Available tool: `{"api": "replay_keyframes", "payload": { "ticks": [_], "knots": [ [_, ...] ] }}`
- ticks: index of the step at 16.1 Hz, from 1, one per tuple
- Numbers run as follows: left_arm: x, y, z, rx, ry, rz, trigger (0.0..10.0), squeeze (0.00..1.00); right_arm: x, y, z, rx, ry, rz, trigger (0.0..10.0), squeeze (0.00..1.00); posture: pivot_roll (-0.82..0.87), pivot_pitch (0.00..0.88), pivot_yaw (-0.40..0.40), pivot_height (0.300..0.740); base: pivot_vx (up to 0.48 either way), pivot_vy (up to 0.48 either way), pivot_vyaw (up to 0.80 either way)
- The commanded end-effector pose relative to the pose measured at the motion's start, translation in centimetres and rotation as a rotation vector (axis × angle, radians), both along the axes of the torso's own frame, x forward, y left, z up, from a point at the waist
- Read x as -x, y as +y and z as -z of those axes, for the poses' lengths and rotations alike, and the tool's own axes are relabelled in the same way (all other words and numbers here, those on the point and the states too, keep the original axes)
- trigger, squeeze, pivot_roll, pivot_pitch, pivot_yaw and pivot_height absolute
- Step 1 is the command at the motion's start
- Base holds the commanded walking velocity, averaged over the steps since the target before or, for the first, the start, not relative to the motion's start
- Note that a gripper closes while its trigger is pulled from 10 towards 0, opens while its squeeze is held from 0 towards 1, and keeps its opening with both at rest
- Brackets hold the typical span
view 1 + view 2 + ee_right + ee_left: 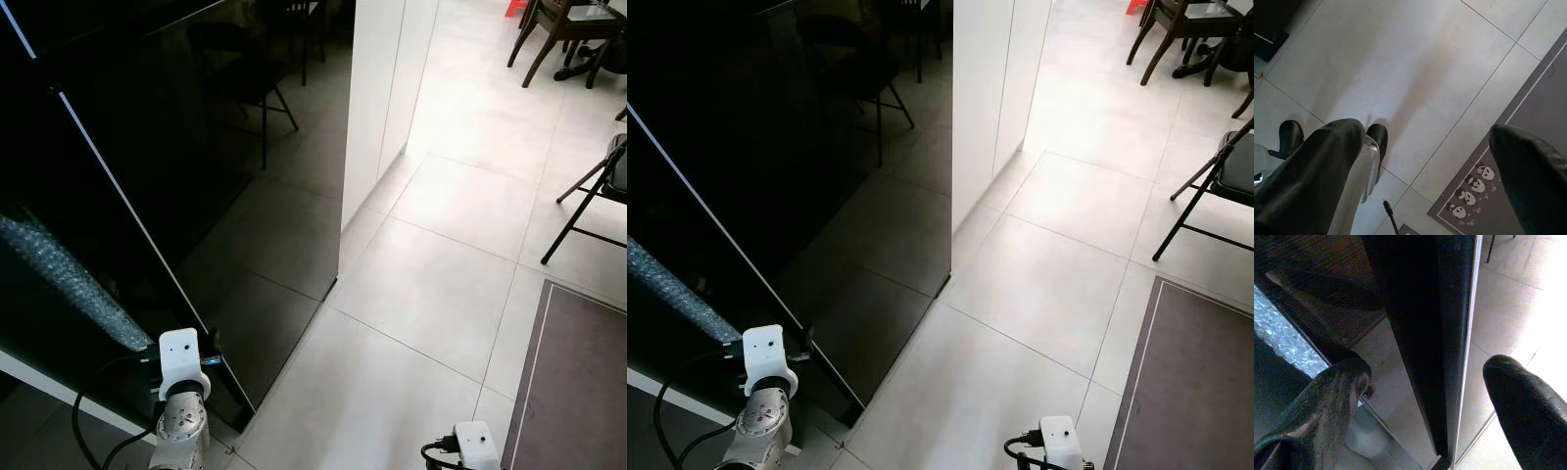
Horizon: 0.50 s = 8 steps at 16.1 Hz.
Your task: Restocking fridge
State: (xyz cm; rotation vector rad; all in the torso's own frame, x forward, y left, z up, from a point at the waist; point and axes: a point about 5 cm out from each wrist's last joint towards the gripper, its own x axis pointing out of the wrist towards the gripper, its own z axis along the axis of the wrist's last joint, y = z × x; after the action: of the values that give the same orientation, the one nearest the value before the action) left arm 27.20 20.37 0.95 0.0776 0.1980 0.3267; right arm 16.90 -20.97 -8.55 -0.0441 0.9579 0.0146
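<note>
My left gripper (1425,396) sits at the free edge of the black fridge door (196,196), fingers (1327,401) spread wide with the door's edge (1449,357) running between them; I cannot tell whether either finger actually touches it. From my head, the left arm (181,401) shows at about 7 o'clock in front of me, its white wrist camera right against the bottom corner of that door. The door is a tall, glossy black panel that takes up everything from 9 to 12 o'clock, and it mirrors the tiled floor and a chair. Along the door, near my left arm at 9 o'clock, lies a strip of bubble wrap (59,284), seen up close beside my left finger in the left wrist view.

Past the door's far edge, at 12 o'clock, stands a white cabinet panel (377,98). The pale tiled floor (421,284) stretches from 12 to 3 o'clock. A black folding chair (598,186) stands at 2 o'clock, and dark wooden chairs (554,29) are well beyond it at 1 o'clock. A grey mat (578,382) lies at 4 o'clock.

My right gripper (1425,147) hangs low at 5 o'clock over the floor, fingers spread apart and holding nothing. Below it are the mat's border with small panda figures (1471,188) and my own foot (1290,137).
</note>
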Motion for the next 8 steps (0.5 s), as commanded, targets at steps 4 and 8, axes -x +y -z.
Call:
{"api": "replay_keyframes", "payload": {
  "ticks": [4,8],
  "knots": [
    [0.0,2.7,-0.6,-0.028,-0.009,-0.099,10.0,0.0,0.6,0.0,0.3,-0.001,0.025,0.011,10.0,0.0,-0.12,0.1,0.02,0.74,0.0,0.0,0.0],
    [0.2,3.4,-0.6,-0.042,0.004,-0.119,10.0,0.0,0.5,0.0,0.3,0.0,0.023,0.012,10.0,0.0,-0.11,0.097,0.019,0.74,0.0,0.0,0.0]
  ]
}}
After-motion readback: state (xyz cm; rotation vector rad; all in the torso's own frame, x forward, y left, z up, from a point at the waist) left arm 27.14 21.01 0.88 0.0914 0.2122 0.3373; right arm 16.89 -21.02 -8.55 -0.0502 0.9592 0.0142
